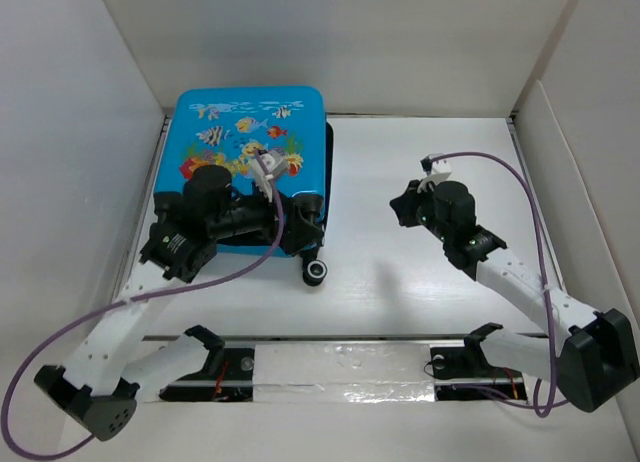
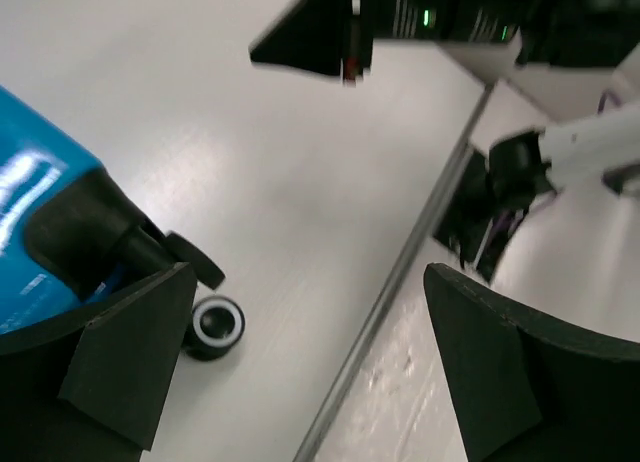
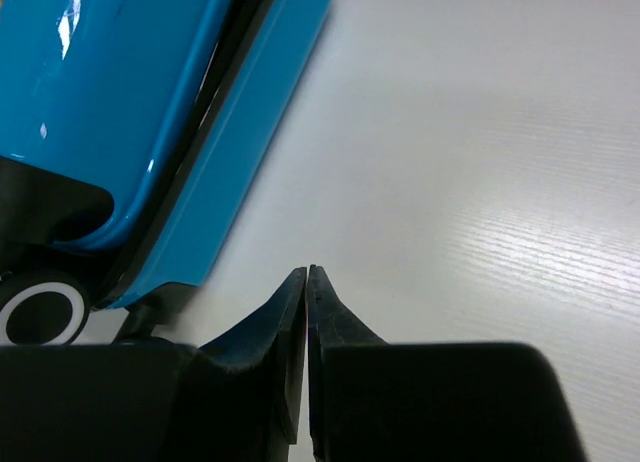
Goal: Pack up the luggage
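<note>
The luggage [image 1: 240, 132] is a bright blue suitcase with a fish print. It lies flat and closed at the back left of the table. My left gripper [image 1: 305, 227] hovers at its near right corner, next to a black-and-white wheel [image 1: 316, 273]. In the left wrist view the left gripper [image 2: 308, 282] stands wide open with only bare table between its fingers, and the luggage corner [image 2: 40, 212] and wheel [image 2: 215, 325] lie by the left finger. My right gripper [image 3: 308, 272] is shut on nothing, well above the table to the right of the luggage [image 3: 150, 112].
White walls [image 1: 80, 132] box in the table on the left, back and right. A taped seam with dark slots [image 1: 330, 362] runs along the near edge by the arm bases. The right arm [image 2: 400, 12] crosses the top of the left wrist view.
</note>
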Tool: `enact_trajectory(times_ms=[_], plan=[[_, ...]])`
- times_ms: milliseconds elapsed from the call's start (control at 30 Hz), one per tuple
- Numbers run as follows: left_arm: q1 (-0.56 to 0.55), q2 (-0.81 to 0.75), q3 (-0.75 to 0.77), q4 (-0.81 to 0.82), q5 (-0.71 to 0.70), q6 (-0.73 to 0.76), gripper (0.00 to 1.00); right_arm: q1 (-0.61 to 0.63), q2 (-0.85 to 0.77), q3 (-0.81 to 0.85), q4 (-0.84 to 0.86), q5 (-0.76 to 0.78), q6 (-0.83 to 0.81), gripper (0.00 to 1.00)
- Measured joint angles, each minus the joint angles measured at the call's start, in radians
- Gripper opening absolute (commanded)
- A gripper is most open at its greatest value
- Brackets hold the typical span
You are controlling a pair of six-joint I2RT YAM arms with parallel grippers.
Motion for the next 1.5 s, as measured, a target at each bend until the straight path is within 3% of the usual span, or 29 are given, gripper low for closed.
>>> enact_trajectory(times_ms=[67,100,133,200,233,300,433,533,633,767,1000,1333,1500], plan=[[0.001,-0.064,0.000,0.072,-0.062,-0.059,0.95,0.000,0.001,0.000,0.000,-0.002,0.003,0.00],[0.002,-0.099,0.003,0.110,-0.130,-0.085,0.64,0.000,0.000,0.000,0.000,-0.002,0.004,0.00],[0.006,-0.119,0.018,0.138,-0.203,-0.116,0.50,0.000,0.000,0.000,0.000,-0.002,0.004,0.00],[0.028,-0.116,0.094,0.166,-0.361,-0.148,0.30,0.000,-0.003,0.000,0.002,-0.002,0.004,0.00],[0.054,-0.091,0.150,0.179,-0.438,-0.161,0.28,0.000,-0.007,0.000,0.002,-0.002,0.004,0.00],[0.128,-0.002,0.290,0.192,-0.561,-0.188,0.27,0.000,-0.012,0.000,0.006,-0.002,0.003,0.00],[0.406,0.208,0.481,0.206,-0.658,-0.251,0.26,0.013,-0.008,0.000,0.008,0.002,0.000,0.00],[0.619,0.376,0.533,0.164,-0.674,-0.279,0.23,0.044,0.023,0.015,0.007,0.013,0.002,0.00],[0.730,0.531,0.539,0.104,-0.729,-0.281,0.20,0.072,0.090,0.059,0.013,0.022,0.013,0.00],[0.762,0.645,0.441,0.074,-0.793,-0.281,0.19,0.095,0.197,0.135,0.027,0.022,0.029,0.01],[0.822,0.668,0.347,0.086,-0.921,-0.280,0.19,0.101,0.355,0.221,0.056,0.025,0.046,0.03],[0.875,0.817,0.285,0.135,-0.893,-0.277,0.13,0.108,0.543,0.279,0.098,0.021,0.079,0.03],[0.869,0.795,0.127,0.266,-0.841,-0.319,0.11,0.117,0.639,0.352,0.111,0.019,0.096,0.03]])
